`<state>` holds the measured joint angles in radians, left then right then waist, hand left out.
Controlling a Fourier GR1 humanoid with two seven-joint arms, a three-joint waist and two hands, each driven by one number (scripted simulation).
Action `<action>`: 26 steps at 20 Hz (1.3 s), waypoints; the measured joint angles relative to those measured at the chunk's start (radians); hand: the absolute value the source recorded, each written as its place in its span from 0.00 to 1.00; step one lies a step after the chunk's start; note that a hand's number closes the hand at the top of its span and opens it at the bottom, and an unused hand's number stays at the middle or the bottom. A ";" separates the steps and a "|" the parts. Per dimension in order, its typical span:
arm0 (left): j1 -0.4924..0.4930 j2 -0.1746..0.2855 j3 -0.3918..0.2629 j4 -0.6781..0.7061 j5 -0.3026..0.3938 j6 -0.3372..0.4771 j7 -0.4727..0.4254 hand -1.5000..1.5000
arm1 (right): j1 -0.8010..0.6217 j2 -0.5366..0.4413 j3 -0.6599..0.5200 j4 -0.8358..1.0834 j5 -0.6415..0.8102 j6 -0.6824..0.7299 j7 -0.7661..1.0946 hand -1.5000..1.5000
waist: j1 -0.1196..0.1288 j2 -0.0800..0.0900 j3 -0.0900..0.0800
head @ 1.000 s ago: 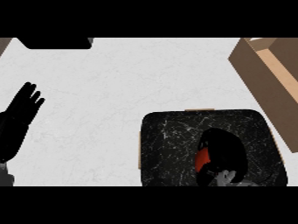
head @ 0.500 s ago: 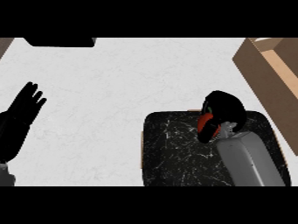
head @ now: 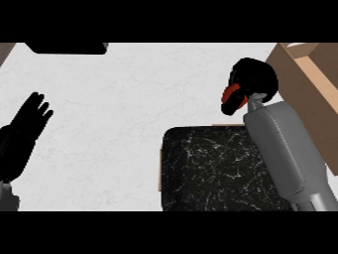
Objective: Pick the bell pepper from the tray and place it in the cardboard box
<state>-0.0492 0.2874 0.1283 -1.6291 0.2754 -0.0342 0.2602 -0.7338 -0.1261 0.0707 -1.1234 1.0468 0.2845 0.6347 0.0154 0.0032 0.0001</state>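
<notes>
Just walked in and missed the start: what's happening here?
The robot's right hand is curled round the red bell pepper, holding it beyond the far edge of the dark tray, next to the cardboard box. The pepper is off the tray but not yet in the box. The left hand rests open at the left.

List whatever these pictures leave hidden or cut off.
All in the head view:
- The bell pepper: only a red sliver shows, because the right hand curled round it hides the rest.
- The cardboard box: cut off by the right edge, so its contents cannot be told.
- The tray: its right side is hidden by the right forearm, and its near edge is cut off below.
- The dark object: cut off by the upper edge, so it cannot be identified.
</notes>
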 measured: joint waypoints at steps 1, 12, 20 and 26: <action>0.003 -0.005 -0.003 0.000 -0.007 0.005 -0.001 0.50 | -0.026 0.006 0.003 -0.001 0.007 -0.006 0.005 1.00 | -0.001 -0.001 0.000; 0.024 -0.007 0.010 -0.011 -0.012 -0.004 0.000 0.50 | -0.189 -0.042 -0.013 -0.241 0.121 0.008 0.194 1.00 | -0.014 -0.007 -0.001; 0.028 -0.009 0.030 -0.012 -0.004 -0.021 -0.003 0.50 | -0.210 -0.146 -0.107 -0.292 0.156 0.010 0.233 1.00 | -0.014 -0.005 -0.001; 0.011 -0.022 0.031 0.005 -0.013 -0.025 -0.005 0.50 | -0.202 -0.244 -0.174 -0.208 0.135 0.012 0.149 1.00 | -0.012 -0.003 0.000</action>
<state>-0.0382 0.2654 0.1593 -1.6245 0.2623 -0.0587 0.2550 -0.9363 -0.3702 -0.1032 -1.3313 1.1818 0.2962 0.7834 0.0038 0.0001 -0.0002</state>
